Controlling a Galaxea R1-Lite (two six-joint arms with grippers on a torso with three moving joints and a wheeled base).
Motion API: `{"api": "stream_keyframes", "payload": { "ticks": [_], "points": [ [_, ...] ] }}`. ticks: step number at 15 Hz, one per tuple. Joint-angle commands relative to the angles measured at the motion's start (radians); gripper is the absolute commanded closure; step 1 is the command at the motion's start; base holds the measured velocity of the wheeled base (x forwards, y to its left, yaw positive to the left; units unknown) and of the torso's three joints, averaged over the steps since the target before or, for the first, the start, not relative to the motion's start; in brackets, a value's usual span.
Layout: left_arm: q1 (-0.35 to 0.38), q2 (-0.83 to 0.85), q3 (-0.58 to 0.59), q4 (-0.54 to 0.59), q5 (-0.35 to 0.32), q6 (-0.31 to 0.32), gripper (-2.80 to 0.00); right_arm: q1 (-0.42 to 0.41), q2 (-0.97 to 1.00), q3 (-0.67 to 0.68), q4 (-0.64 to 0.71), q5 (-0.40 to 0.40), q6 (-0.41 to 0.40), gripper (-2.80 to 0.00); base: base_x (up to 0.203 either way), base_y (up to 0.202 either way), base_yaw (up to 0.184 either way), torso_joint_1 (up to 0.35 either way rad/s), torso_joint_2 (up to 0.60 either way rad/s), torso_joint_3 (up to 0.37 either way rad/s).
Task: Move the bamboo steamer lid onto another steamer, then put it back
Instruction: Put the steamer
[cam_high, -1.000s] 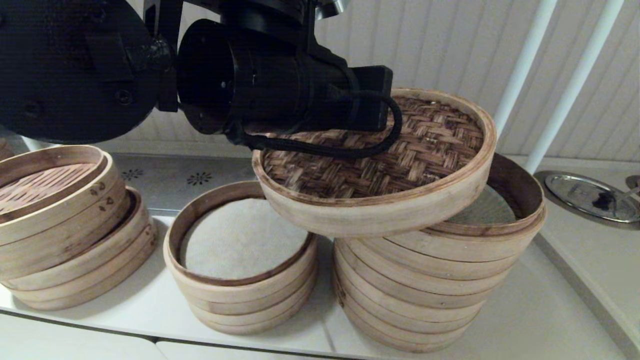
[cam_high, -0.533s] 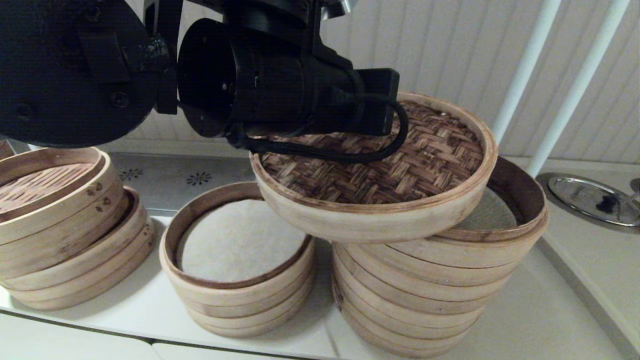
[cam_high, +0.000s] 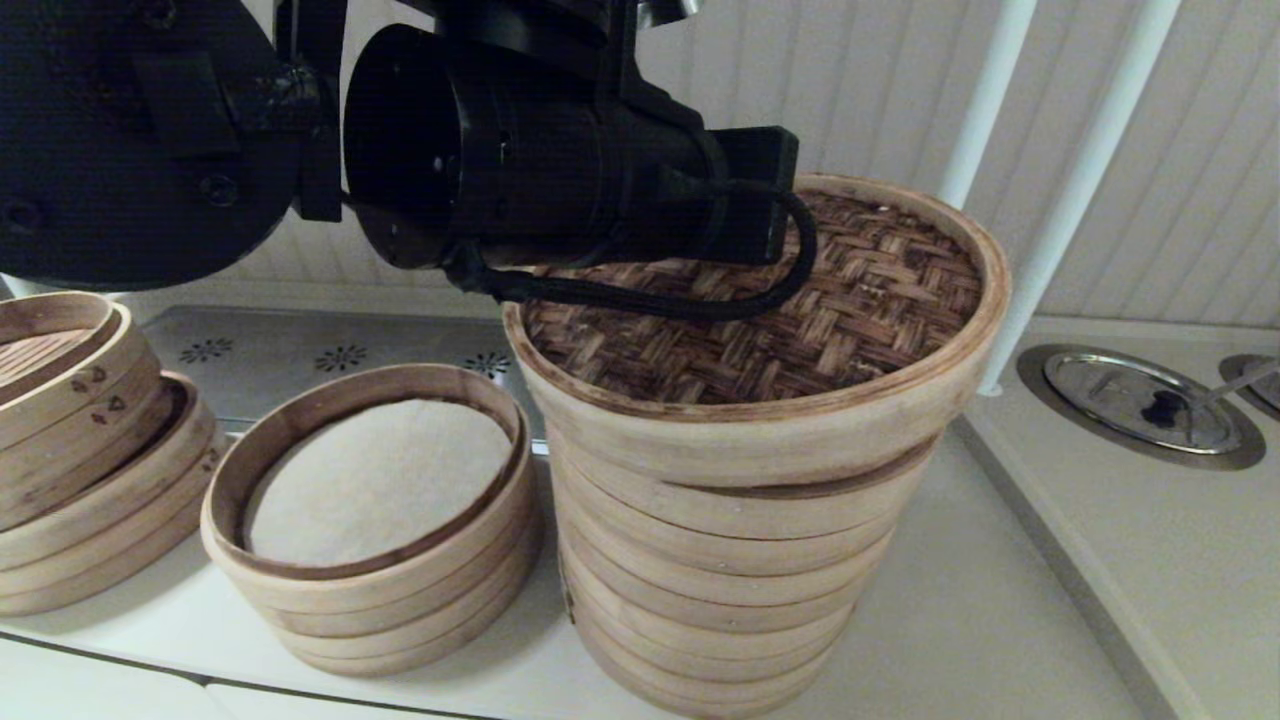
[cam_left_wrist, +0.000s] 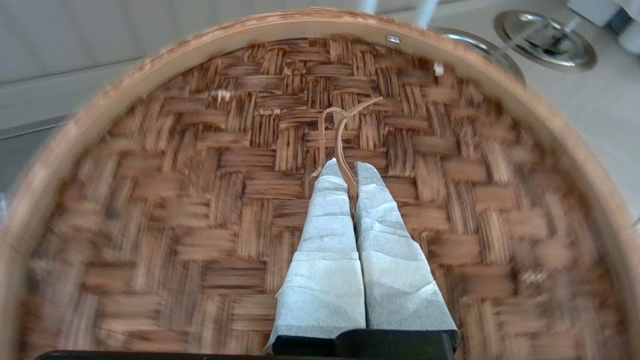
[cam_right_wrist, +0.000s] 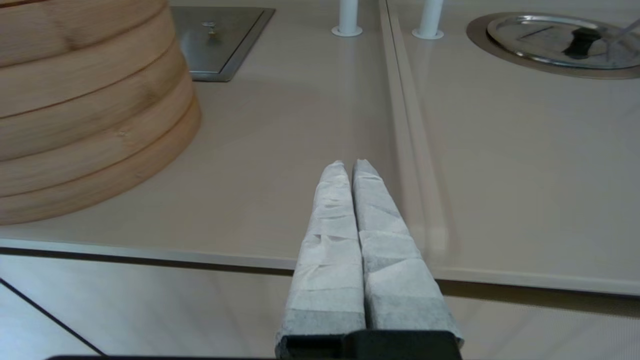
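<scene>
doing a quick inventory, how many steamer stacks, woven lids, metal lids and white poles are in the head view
bamboo steamer stacks: 3 (tilted stack, cloth-lined stack, tall stack)
woven bamboo lids: 1 (bamboo steamer lid, on the tall stack)
round metal lids in the counter: 2 (full one, edge of another)
white poles: 2 ()
total: 8

A pale counter (cam_high: 960, 620) carries three bamboo stacks. The tallest steamer stack (cam_high: 720, 580) stands at about six o'clock in the head view. A shorter stack with a white cloth liner (cam_high: 375, 570) sits just beside it, toward eight o'clock. A tilted stack with cut-out marks (cam_high: 90, 490) stands at nine o'clock. A round metal lid (cam_high: 1140, 405) lies set into the counter at three o'clock.
</scene>
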Motion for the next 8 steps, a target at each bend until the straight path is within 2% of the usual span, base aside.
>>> {"api": "stream_keyframes", "payload": {
  "ticks": [1,8],
  "points": [
    [0.002,-0.004,0.004,-0.002,0.025,-0.001,0.0,0.0,0.0,0.002,0.0,0.0,0.0,0.0,0.0,-0.074,-0.003,0.006,0.0,0.001],
    [0.012,0.019,-0.008,-0.004,0.032,-0.001,0.0,0.0,0.0,0.002,0.0,0.0,0.0,0.0,0.0,0.0,0.0,0.0,0.0,0.0]
  ]
}}
